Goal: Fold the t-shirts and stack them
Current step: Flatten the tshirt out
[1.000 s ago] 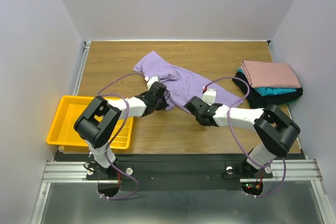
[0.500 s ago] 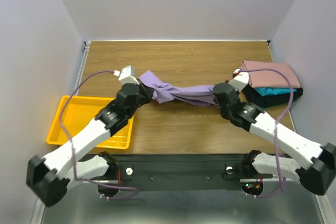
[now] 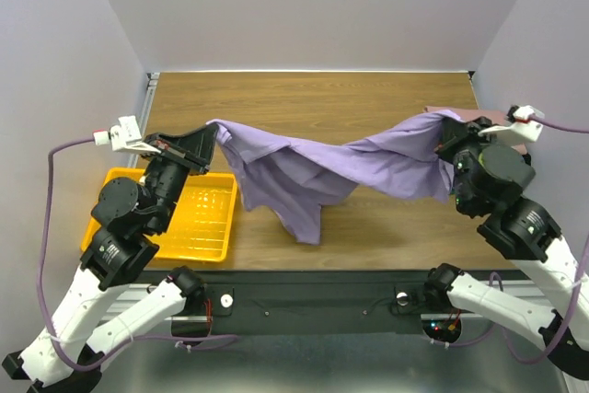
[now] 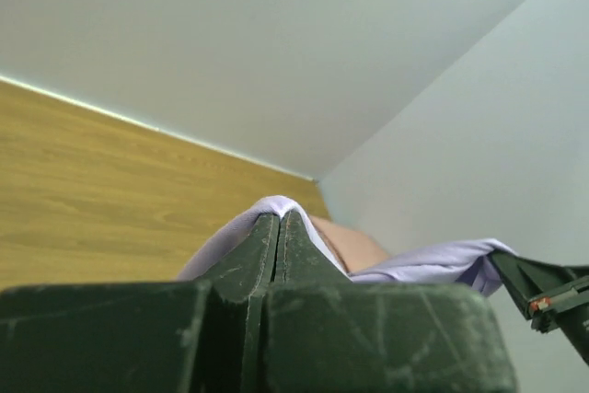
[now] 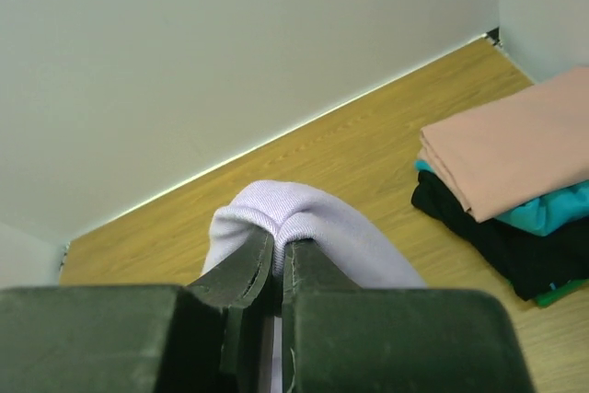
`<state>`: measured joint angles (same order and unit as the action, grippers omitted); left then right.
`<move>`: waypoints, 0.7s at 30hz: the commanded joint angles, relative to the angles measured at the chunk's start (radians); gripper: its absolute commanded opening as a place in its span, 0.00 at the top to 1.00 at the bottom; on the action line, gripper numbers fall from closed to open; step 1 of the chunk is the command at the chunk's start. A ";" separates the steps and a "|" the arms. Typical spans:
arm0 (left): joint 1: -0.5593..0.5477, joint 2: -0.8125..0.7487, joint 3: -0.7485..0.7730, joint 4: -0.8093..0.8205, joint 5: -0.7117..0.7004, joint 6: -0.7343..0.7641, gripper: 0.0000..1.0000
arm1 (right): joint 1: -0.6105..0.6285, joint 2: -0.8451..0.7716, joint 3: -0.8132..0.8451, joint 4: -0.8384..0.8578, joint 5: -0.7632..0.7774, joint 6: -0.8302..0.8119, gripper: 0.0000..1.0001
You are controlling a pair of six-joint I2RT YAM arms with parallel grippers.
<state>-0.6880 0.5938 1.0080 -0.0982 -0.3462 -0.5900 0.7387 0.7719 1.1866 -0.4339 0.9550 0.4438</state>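
Stack of pink, teal, black shirts [image 5: 506, 181] done. Lavender shirt [image 3: 313, 167] unfolded, hanging between left gripper [image 4: 280, 220] and right gripper [image 5: 278, 244], both clamped on it. Fold + stack left, imo.

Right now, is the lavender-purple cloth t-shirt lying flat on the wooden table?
No, the lavender-purple cloth t-shirt hangs stretched between the left claw and the right claw, each pinching one end.

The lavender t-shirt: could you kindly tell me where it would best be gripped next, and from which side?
The lavender t-shirt sags between the left claw and the right claw, each shut on a top edge. A further hold would probably best take the drooping point at the middle, coming from the near side, where it hangs loose and unobstructed.
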 commanded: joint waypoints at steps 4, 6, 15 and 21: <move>-0.001 0.076 -0.019 0.031 -0.131 0.024 1.00 | -0.002 -0.017 -0.039 -0.025 0.076 -0.004 1.00; -0.001 0.130 -0.016 0.002 -0.204 -0.001 1.00 | -0.002 0.012 -0.053 -0.032 0.143 0.013 1.00; 0.180 0.310 -0.098 0.073 -0.090 -0.024 1.00 | -0.022 0.216 -0.113 -0.039 0.169 0.093 1.00; 0.314 0.547 -0.132 0.189 0.053 0.034 1.00 | -0.243 0.522 -0.076 -0.036 -0.027 0.159 1.00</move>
<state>-0.4141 1.0542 0.8783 -0.0456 -0.3943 -0.6022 0.6273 1.1522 1.0653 -0.4870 1.0046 0.5331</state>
